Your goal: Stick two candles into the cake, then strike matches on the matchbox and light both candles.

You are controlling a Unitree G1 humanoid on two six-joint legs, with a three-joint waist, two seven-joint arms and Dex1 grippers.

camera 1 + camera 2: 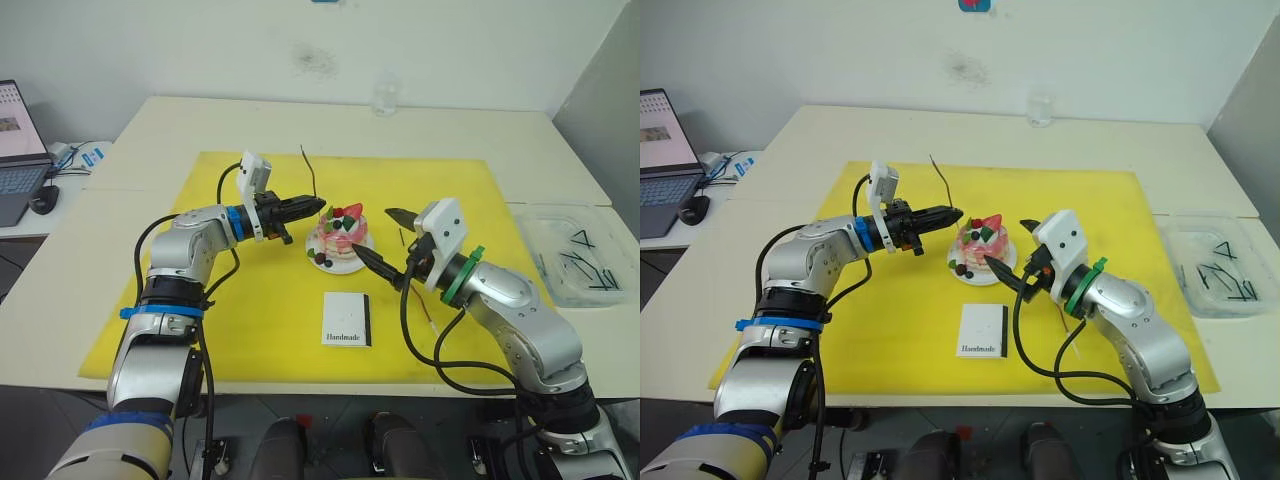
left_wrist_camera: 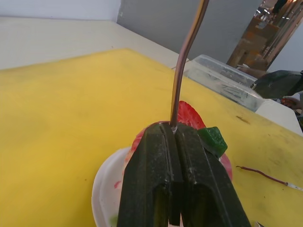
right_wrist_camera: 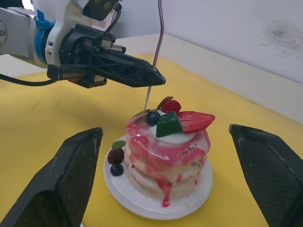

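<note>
Yellow mat [image 1: 250, 330]: left end effector [image 1: 318, 205] pinching candle [image 1: 309, 172] over cake [image 1: 340, 238]; right end effector [image 1: 385, 238] spread.

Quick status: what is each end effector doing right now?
Left end effector: shut on a candle, held upright over the cake.
Right end effector: open, empty, pointing at the cake from the right.

Cake [image 1: 339, 240] hemmed by 2 pincers; bare mat [image 1: 270, 320] stays free.
</note>
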